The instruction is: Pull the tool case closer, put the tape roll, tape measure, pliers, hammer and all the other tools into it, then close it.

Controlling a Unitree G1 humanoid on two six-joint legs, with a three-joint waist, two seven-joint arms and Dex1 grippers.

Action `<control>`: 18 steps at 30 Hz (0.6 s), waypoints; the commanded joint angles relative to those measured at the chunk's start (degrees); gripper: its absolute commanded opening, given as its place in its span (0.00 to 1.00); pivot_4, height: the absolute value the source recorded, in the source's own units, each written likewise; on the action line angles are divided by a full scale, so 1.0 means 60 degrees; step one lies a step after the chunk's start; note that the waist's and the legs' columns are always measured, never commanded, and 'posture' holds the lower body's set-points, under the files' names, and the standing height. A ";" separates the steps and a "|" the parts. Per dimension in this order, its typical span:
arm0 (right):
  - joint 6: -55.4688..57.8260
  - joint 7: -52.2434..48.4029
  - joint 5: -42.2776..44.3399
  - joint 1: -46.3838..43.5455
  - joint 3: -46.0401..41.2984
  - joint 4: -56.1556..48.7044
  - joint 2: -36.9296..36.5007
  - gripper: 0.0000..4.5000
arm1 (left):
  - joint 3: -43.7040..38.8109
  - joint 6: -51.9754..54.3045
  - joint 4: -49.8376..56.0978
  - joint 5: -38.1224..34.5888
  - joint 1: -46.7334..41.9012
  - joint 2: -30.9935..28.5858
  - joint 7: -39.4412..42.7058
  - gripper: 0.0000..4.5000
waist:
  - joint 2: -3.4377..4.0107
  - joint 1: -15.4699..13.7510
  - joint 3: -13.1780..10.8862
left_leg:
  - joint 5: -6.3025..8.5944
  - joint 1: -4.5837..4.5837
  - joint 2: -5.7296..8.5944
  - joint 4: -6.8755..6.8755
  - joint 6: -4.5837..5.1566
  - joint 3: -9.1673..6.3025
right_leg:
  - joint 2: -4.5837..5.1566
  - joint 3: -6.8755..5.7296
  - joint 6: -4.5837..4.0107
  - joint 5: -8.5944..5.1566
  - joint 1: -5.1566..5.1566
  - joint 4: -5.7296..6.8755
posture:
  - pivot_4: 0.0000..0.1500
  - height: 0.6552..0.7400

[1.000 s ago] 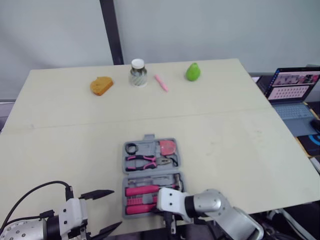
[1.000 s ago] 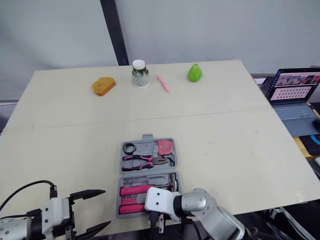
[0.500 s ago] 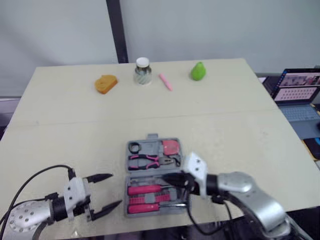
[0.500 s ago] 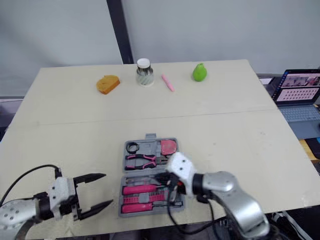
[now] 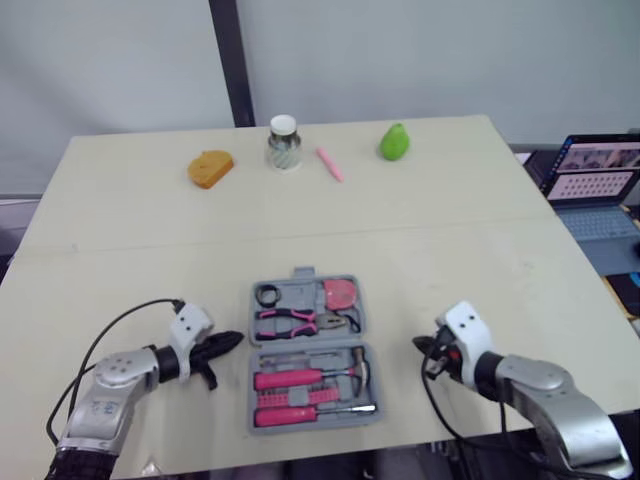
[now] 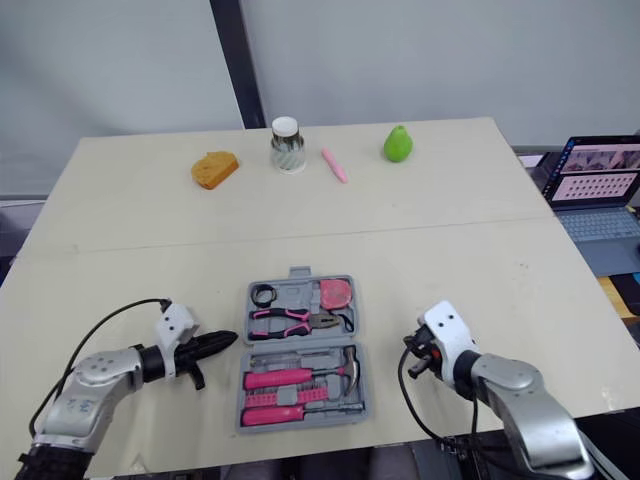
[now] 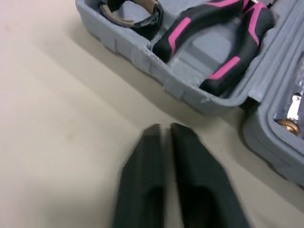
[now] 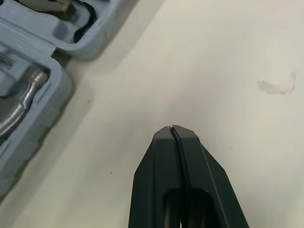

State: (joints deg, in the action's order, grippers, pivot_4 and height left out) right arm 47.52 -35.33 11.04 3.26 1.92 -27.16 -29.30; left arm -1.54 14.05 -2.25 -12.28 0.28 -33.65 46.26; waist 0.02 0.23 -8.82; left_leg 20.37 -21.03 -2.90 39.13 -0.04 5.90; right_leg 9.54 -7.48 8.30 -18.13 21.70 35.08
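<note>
Head view, lower centre: the case (image 5: 292, 296) lies open and flat on the worktop (image 5: 470, 250), one tray above the other in the frame. The upper tray holds the tape roll (image 5: 264, 295) at its left corner, the tape measure (image 5: 338, 293) at its right, and the pliers (image 5: 296, 321) below them. The lower tray holds the hammer (image 5: 312, 379) and, under it, a pink-handled screwdriver (image 5: 305, 411).

Your left gripper (image 5: 232, 340) sits low at the lower left, jaws clenched, its tip just beside the case's left edge where the two trays meet — near but apart from it. Your right gripper (image 8: 173, 128) sits at the lower right of the head view, jaws clenched on nothing, over bare worktop a little off the case's right side.

Along the far edge, upper part of the frame, left to right: an orange lump (image 5: 208, 168), a jar (image 5: 283, 143), a pink pen (image 5: 328, 164), a green pear (image 5: 394, 142). A laptop (image 5: 598, 180) stands open at the right edge.
</note>
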 commanded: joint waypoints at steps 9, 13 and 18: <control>-0.0510 0.0187 -0.0150 -0.0917 0.1276 0.0754 0.0313 0.00 | 0.0860 0.0847 0.0754 0.0070 0.0650 0.0177 0.0112 0.01 | 0.0025 -0.0054 0.0011 | -0.0003 -0.0003 0.0002 0.0004 0.0006 -0.0014 | 0.0002 0.0002 0.0002 0.0001 -0.0010 -0.0003 | 1.00 1.00; -0.0389 0.0103 -0.0005 -0.0864 0.1467 0.0652 0.0295 0.00 | 0.0944 0.1157 0.1084 0.0001 0.0898 0.0038 0.0248 0.01 | 0.0026 -0.0020 0.0012 | 0.0000 -0.0008 0.0002 0.0001 0.0006 -0.0015 | 0.0003 -0.0001 0.0002 0.0001 -0.0009 -0.0011 | 1.00 1.00; -0.0452 0.0113 0.0048 -0.0912 0.1714 0.0687 0.0393 0.00 | 0.0974 0.1317 0.1245 -0.0021 0.0992 0.0019 0.0225 0.01 | 0.0026 -0.0014 0.0012 | -0.0001 -0.0004 0.0000 0.0002 0.0004 -0.0016 | 0.0002 0.0000 0.0002 0.0001 -0.0009 -0.0008 | 1.00 1.00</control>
State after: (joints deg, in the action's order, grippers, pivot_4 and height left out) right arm 45.11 -34.51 10.63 -1.93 11.53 -22.01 -27.35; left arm 1.83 20.27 5.82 -13.06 4.38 -32.94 46.58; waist 0.18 0.15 -8.75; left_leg 20.36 -21.06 -2.90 39.14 -0.01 5.80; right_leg 9.55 -7.49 8.31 -18.12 21.65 35.03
